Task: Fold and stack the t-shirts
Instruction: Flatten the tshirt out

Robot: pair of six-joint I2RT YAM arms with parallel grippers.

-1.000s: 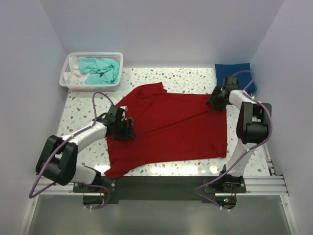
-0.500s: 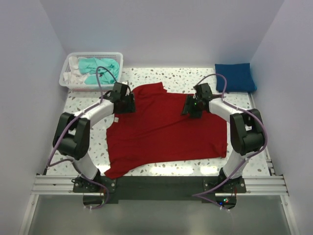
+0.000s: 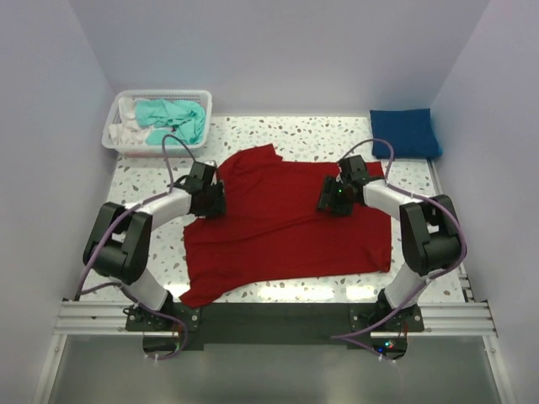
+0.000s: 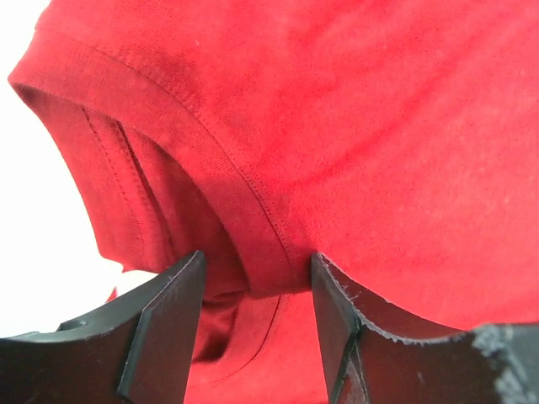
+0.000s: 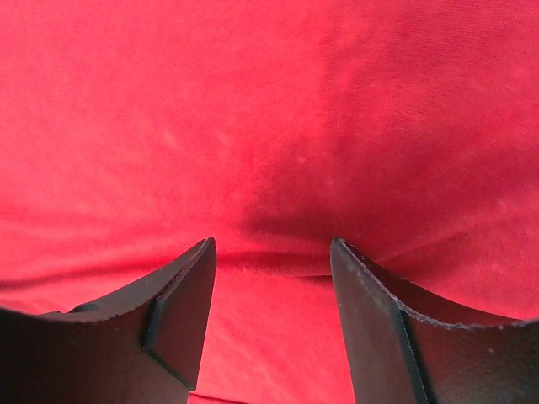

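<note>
Speckled white terrazzo table point(image 3: 143, 181) fills the floor of a plain, pale-walled booth.

At the upper left sits a white mesh basket point(image 3: 114, 139) with the teal t-shirt point(image 3: 173, 118) crumpled inside it beside some white cloth point(image 3: 128, 114).

Right of it, the left gripper point(image 3: 215, 198) is down at the neckline of the red t-shirt point(image 3: 286, 227). Its jaws stand apart on either side of the neckline's hemmed edge, which fills the gap between them. It does not look like a firm pinch yet.

The red t-shirt lies spread across the middle of the table, unfolded, with a sleeve trailing at the lower left.

The right gripper point(image 3: 330, 200) presses on the shirt's upper right part. Its jaws are apart, with only a shallow pucker of cloth between them.

At the upper right corner the blue t-shirt point(image 3: 404, 132) lies as a neat square, seemingly already folded.

The risks, as I judge them:
- The left jaws could catch only the top layer of the hem, so the neckline slips out when lifted.
- The right jaws have little cloth to bite and could close on nothing.
- If only one side grips, the fold would drag crooked and bunch the shirt.

Counted: three t-shirts (one teal, one red, one blue), one basket and two grippers.
</note>
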